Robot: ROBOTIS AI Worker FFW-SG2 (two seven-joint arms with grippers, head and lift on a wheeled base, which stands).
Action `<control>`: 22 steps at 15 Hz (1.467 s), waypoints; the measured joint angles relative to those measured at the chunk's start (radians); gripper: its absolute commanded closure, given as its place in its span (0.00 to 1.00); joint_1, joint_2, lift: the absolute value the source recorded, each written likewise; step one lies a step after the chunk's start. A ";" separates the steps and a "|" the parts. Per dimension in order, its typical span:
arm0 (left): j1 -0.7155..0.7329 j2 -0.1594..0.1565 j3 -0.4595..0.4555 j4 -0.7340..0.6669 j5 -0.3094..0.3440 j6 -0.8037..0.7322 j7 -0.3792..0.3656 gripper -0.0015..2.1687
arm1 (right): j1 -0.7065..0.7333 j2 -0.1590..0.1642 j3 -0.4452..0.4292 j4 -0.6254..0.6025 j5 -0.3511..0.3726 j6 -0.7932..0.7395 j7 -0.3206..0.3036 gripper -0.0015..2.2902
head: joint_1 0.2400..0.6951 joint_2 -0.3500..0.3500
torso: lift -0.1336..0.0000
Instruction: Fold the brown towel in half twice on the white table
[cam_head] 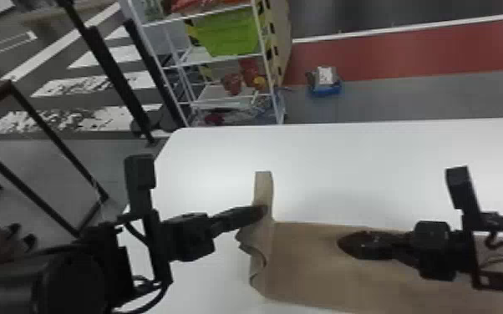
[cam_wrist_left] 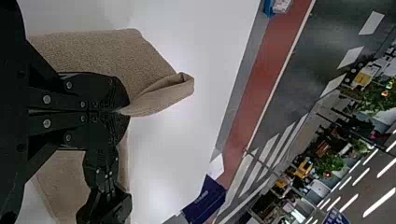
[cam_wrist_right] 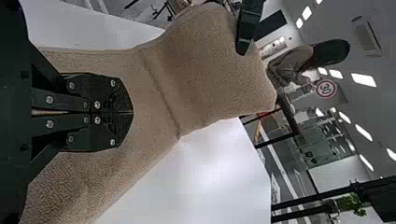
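The brown towel (cam_head: 330, 267) lies along the near part of the white table (cam_head: 367, 167). My left gripper (cam_head: 263, 212) is shut on its left end, lifting that end, with a flap sticking out beyond the fingers. In the left wrist view the left gripper (cam_wrist_left: 126, 112) pinches a fold of the towel (cam_wrist_left: 159, 95). My right gripper (cam_head: 342, 243) is over the middle of the towel. The right wrist view shows the right gripper (cam_wrist_right: 130, 112) with its fingertips together and no cloth between them, in front of the towel (cam_wrist_right: 205, 70).
A white wire shelf (cam_head: 229, 62) with a green bin (cam_head: 229, 33) stands on the floor beyond the table's back left corner. A small blue box (cam_head: 325, 87) sits on the floor behind the table. Black metal frames stand at the left.
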 measured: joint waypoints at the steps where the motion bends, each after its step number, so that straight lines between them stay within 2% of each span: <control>1: -0.001 0.000 0.006 0.000 0.001 0.000 -0.001 0.60 | 0.020 -0.009 -0.032 -0.048 -0.003 0.021 0.018 0.88 | 1.00 0.96 | 0.07; 2: -0.001 0.000 0.011 0.001 0.001 0.000 -0.002 0.60 | 0.036 -0.026 -0.061 -0.092 -0.006 0.045 0.032 0.88 | 1.00 0.93 | 0.07; 6: -0.004 0.000 0.019 0.012 0.000 0.000 -0.008 0.60 | 0.102 -0.145 -0.133 -0.213 0.007 0.104 0.038 0.88 | 1.00 0.79 | 0.07; 9: -0.010 0.000 0.022 0.024 -0.006 0.000 -0.010 0.60 | 0.178 -0.199 -0.149 -0.299 0.048 0.104 0.034 0.88 | 1.00 0.73 | 0.07; 12: -0.017 0.000 0.020 0.030 -0.010 0.000 -0.010 0.60 | 0.205 -0.225 -0.148 -0.319 0.105 0.090 0.006 0.88 | 1.00 0.69 | 0.07; 15: -0.018 0.000 0.019 0.033 -0.012 0.000 -0.009 0.60 | 0.198 -0.236 -0.146 -0.280 0.130 0.065 -0.016 0.88 | 1.00 0.66 | 0.07; 19: -0.019 0.000 0.022 0.031 -0.011 0.000 -0.010 0.61 | 0.154 -0.234 -0.103 -0.207 0.128 0.073 -0.017 0.88 | 1.00 0.68 | 0.07; 22: -0.021 0.000 0.022 0.019 -0.006 0.000 -0.010 0.61 | 0.128 -0.219 -0.065 -0.174 0.123 0.078 -0.019 0.88 | 1.00 0.71 | 0.07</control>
